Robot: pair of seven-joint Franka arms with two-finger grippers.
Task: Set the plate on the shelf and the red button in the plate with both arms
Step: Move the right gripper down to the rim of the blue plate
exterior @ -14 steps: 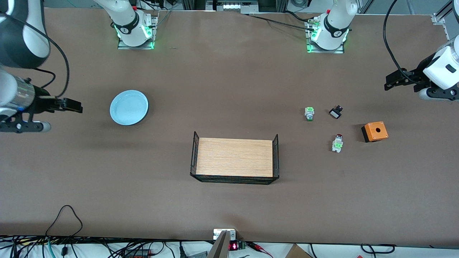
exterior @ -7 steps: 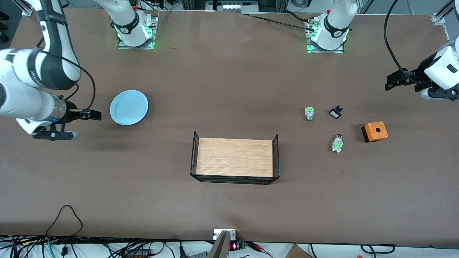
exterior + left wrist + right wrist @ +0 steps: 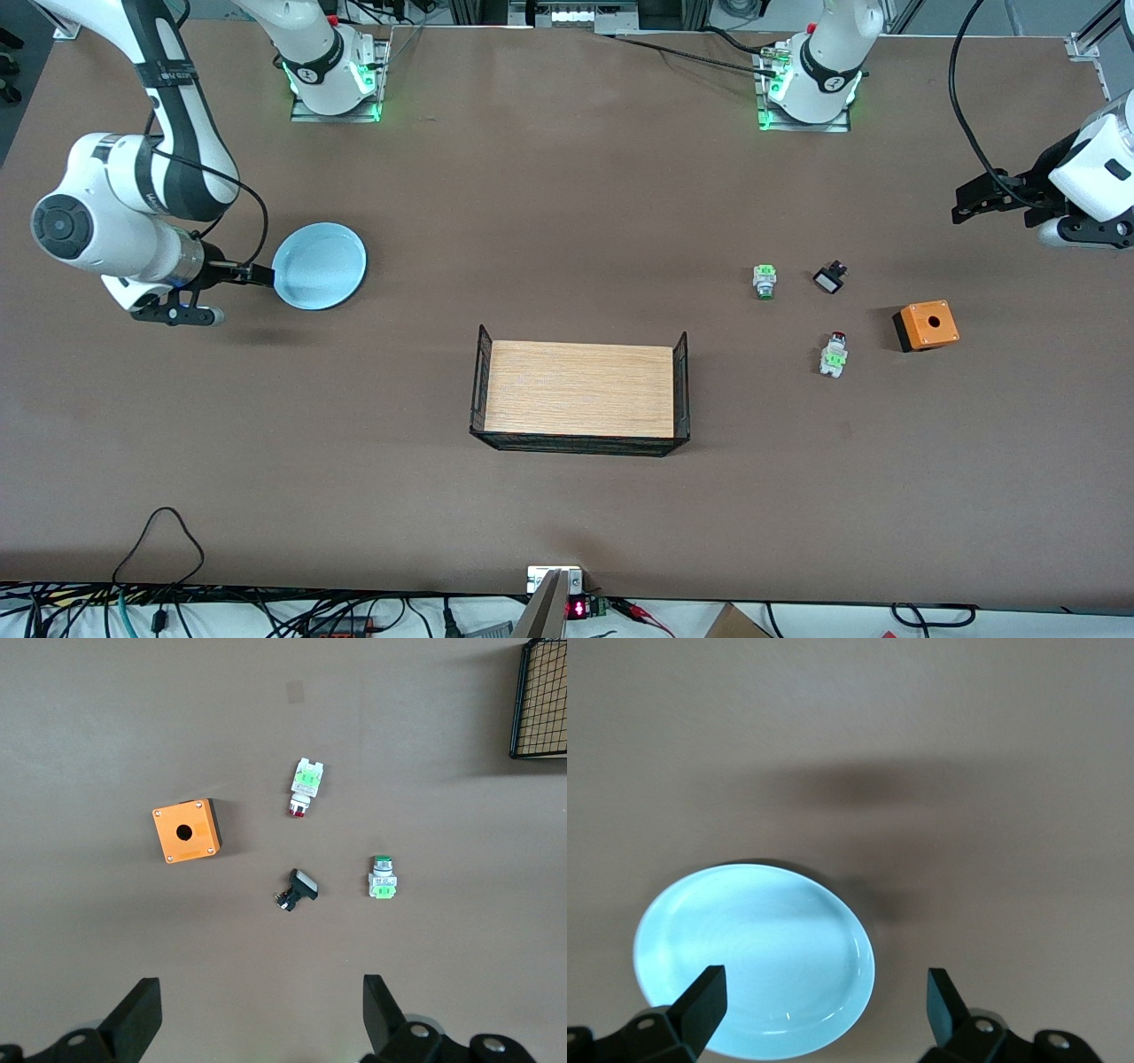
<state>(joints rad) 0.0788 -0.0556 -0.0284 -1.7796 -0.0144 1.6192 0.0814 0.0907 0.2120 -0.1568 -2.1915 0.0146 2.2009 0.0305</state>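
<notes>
The pale blue plate [image 3: 319, 266] lies on the table toward the right arm's end. My right gripper [image 3: 259, 276] is open well above the plate's rim; in the right wrist view the plate [image 3: 755, 958] lies partly between the spread fingers of that gripper [image 3: 823, 983], touching nothing. The red button [image 3: 834, 354] lies on its side toward the left arm's end, red cap pointing away from the front camera; it also shows in the left wrist view [image 3: 304, 787]. My left gripper [image 3: 970, 202] is open and empty, up over the table's end, apart from the parts [image 3: 261, 988].
A wire basket with a wooden floor [image 3: 576, 443] stands mid-table. Near the red button are a green-capped unit [image 3: 765, 280], a small black part [image 3: 830, 278] and an orange box with a hole [image 3: 927, 324].
My right arm has swung in from the table's end, bringing its open gripper down toward the plate's rim. The left arm has hardly moved. Nothing on the table has shifted.
</notes>
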